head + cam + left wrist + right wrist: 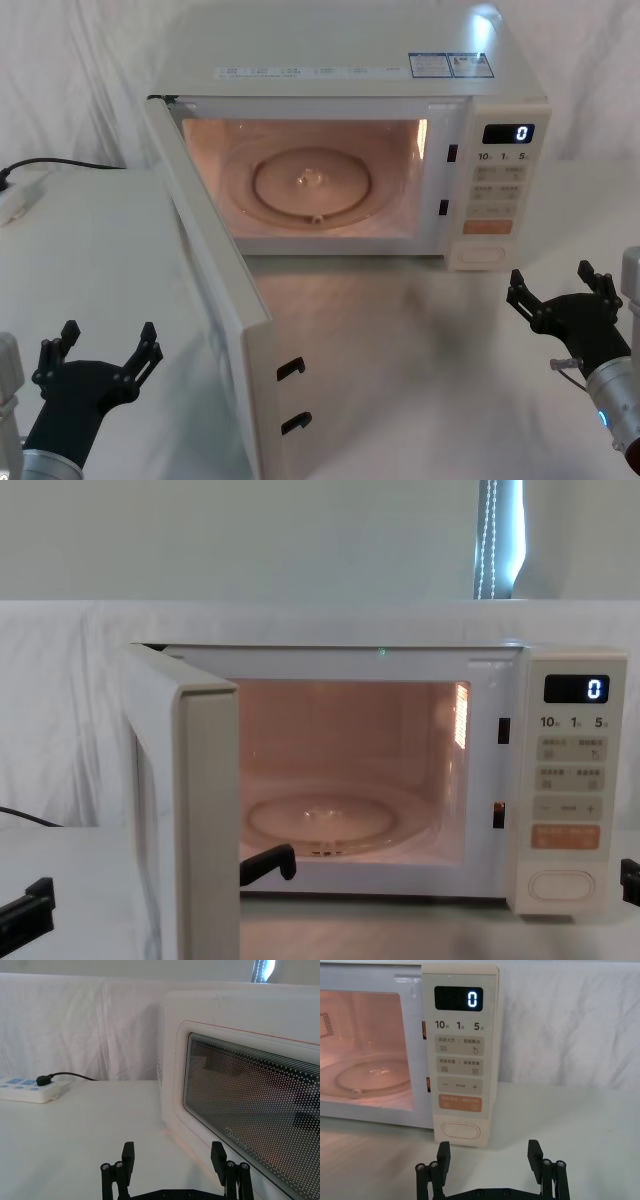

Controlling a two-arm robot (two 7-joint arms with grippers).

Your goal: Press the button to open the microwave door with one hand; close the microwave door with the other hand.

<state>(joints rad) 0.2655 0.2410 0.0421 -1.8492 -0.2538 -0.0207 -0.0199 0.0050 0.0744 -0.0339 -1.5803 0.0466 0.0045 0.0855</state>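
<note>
Head view: the microwave door [215,300] stands wide open, just right of our left gripper [100,352], fingers apart; the right gripper [560,285], also apart, probably idle.

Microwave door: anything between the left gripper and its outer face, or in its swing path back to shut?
Nothing visible. The left gripper sits open on the outer side of the open microwave door, with bare table between them. The swing arc back to the cavity looks clear. The right gripper sits open before the button, outside that arc.
</note>
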